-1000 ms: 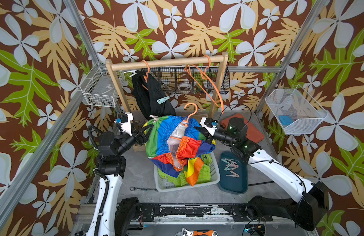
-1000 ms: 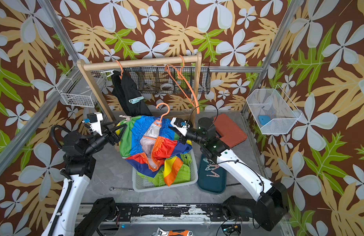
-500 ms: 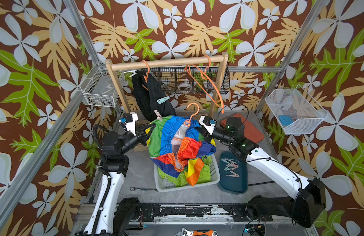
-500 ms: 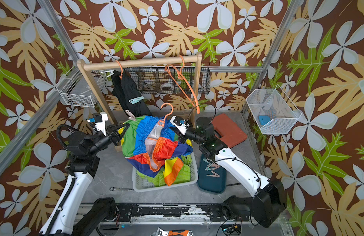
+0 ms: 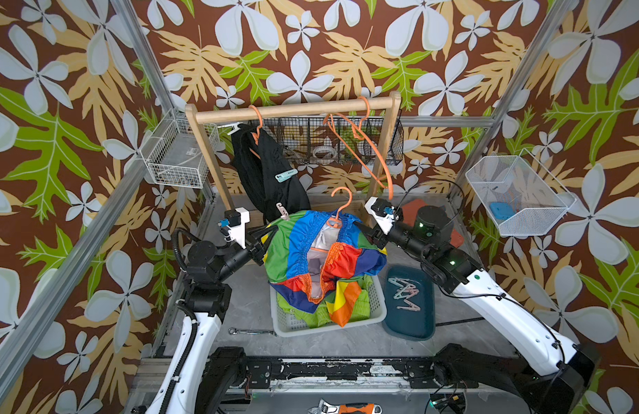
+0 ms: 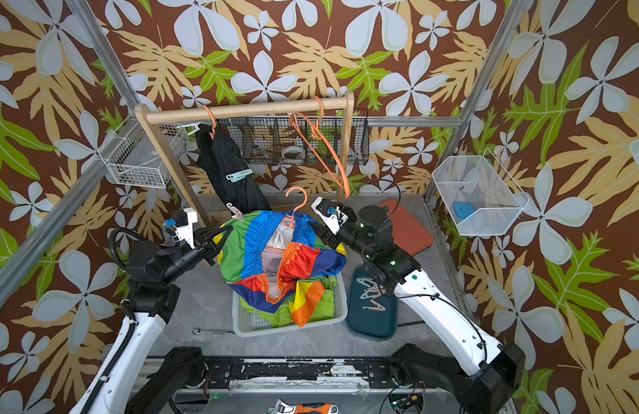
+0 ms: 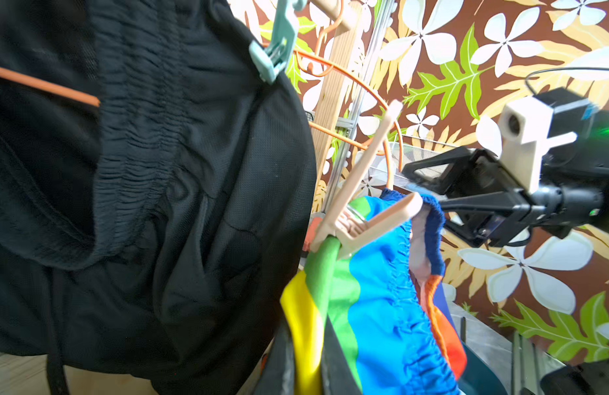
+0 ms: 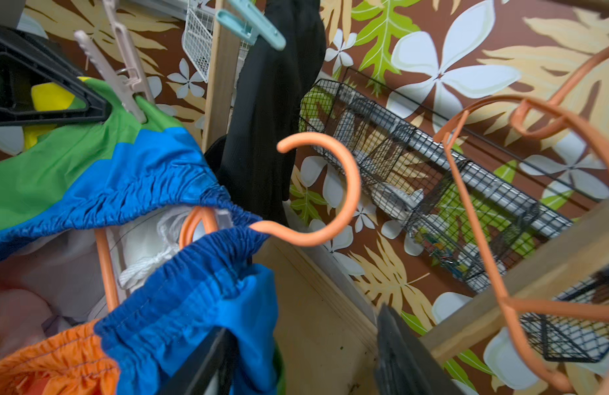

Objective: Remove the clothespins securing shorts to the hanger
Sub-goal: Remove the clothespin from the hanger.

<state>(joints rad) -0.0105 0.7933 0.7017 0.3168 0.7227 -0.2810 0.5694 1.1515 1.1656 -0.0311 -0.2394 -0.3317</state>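
Three pairs of shorts shared my workspace. The wooden rack [image 5: 292,109] stood against the back wall, with the black shorts [image 5: 271,179] hanging from its rail. In front of it, the colour-blocked shorts [image 5: 303,247] were spread between my two arms, draped over the white basket [image 5: 377,304], in which the lime green shorts [image 5: 310,315] lay crumpled. Just beside the basket, on my right, sat the teal tray [image 5: 411,322].

The orange hanger [image 5: 343,200] ran through the colour-blocked waistband, its hook standing free below the rail. My left gripper [image 5: 266,238] was clenched on the green and yellow edge of the colour-blocked shorts. My right gripper [image 5: 362,231] stood released at the blue side of the waistband, jaws wide apart. From the wrist view I could not tell whether one finger brushed the cloth.

A beige clothespin [image 7: 364,212] was clipped to the green corner of the colour-blocked shorts, close above my left gripper. A mint clothespin [image 5: 285,175] pinched the side of the black shorts. Several loose clothespins [image 5: 405,290] lay in the teal tray.
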